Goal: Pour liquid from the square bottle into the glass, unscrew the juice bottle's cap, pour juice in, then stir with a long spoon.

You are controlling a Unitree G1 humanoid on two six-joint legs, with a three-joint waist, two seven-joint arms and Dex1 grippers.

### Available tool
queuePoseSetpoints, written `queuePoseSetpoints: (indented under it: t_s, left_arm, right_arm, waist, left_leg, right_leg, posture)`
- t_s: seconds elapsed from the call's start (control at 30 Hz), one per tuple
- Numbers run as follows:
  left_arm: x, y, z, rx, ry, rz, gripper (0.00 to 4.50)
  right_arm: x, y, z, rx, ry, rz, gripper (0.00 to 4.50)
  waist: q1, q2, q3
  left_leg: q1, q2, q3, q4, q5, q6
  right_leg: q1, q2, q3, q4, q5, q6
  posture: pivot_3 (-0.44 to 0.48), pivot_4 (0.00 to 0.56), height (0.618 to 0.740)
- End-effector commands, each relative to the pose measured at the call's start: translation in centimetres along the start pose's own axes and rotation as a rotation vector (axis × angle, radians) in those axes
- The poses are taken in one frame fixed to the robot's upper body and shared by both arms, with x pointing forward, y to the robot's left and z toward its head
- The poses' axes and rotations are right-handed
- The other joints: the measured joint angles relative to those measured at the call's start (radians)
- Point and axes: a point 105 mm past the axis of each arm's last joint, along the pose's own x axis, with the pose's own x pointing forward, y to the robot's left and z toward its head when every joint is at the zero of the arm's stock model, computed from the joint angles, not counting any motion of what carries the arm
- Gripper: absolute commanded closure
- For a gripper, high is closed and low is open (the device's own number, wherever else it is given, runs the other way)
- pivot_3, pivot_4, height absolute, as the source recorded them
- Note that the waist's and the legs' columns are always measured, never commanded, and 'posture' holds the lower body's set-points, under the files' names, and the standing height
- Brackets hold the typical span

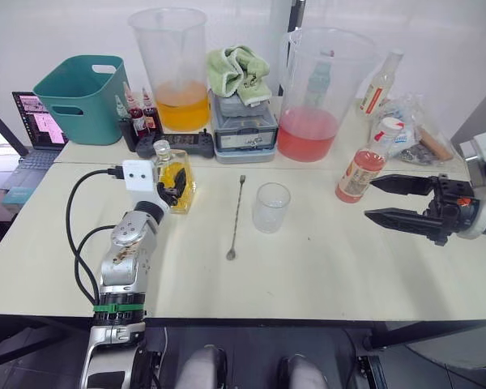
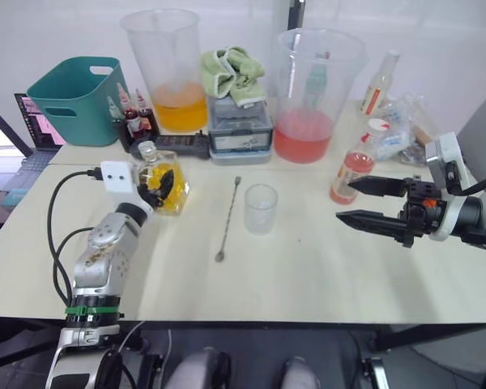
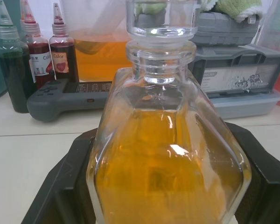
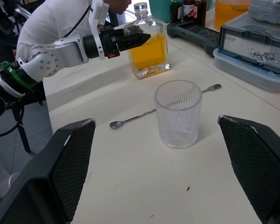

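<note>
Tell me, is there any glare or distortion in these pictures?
Left wrist view: a bright glint sits on the square bottle, and its thick stopper warps the background. Right wrist view: the glass looks streaky from its ribbed wall.

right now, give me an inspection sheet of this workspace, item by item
surface: pale table, dry, no spills seen
square bottle: upright, stopper in, yellow liquid inside
glass: upright, empty, mid-table
juice bottle: upright, white cap on
long spoon: flat on the table, beside the glass, apart from it
clutter: two pitchers with orange and red liquid, green cloth on a grey case, dropper bottles, controller, teal bin, bagged items
left gripper: jaws around the square bottle, one each side
right gripper: jaws open, empty, near the juice bottle
cables: black cable looping along the left arm
surroundings: laptop off the table's left, white wall
</note>
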Motion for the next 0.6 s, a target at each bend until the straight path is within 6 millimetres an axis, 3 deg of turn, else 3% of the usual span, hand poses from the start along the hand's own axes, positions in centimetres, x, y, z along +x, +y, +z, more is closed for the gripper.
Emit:
queuePoseSetpoints:
  t_s: [0.03,0.27,0.6]
  left_arm:
    - [0.3,-0.2,1.2,0.016,-0.042,-0.006,1.65]
    - [-0.9,0.9,3.8,0.063,-0.127,-0.027,1.65]
    - [-5.0,1.3,6.7,0.173,-0.143,-0.265,1.65]
  right_arm:
    - [-0.4,0.4,1.0,-0.058,-0.007,-0.004,0.0]
    - [0.3,0.3,0.9,-0.056,-0.017,0.021,0.0]
    - [1.3,-0.3,0.9,-0.05,-0.019,0.072,0.0]
  waist:
    - [0.0,0.0,0.0]
    - [-0.005,-0.001,0.001]
    - [-0.021,-0.004,0.003]
  left_leg:
    - [0.0,0.0,0.0,0.0,0.0,0.0]
    - [0.0,0.0,0.0,0.0,0.0,0.0]
    - [-0.008,0.001,0.001,0.0,0.004,-0.006]
  right_leg:
    - [0.0,0.0,0.0,0.0,0.0,0.0]
    - [0.0,0.0,0.0,0.0,0.0,0.0]
    - [-0.009,0.001,0.0,0.0,0.0,0.0]
  posture:
    - [0.0,0.15,0.736]
    - [0.0,0.15,0.736]
    - [0.0,0.15,0.736]
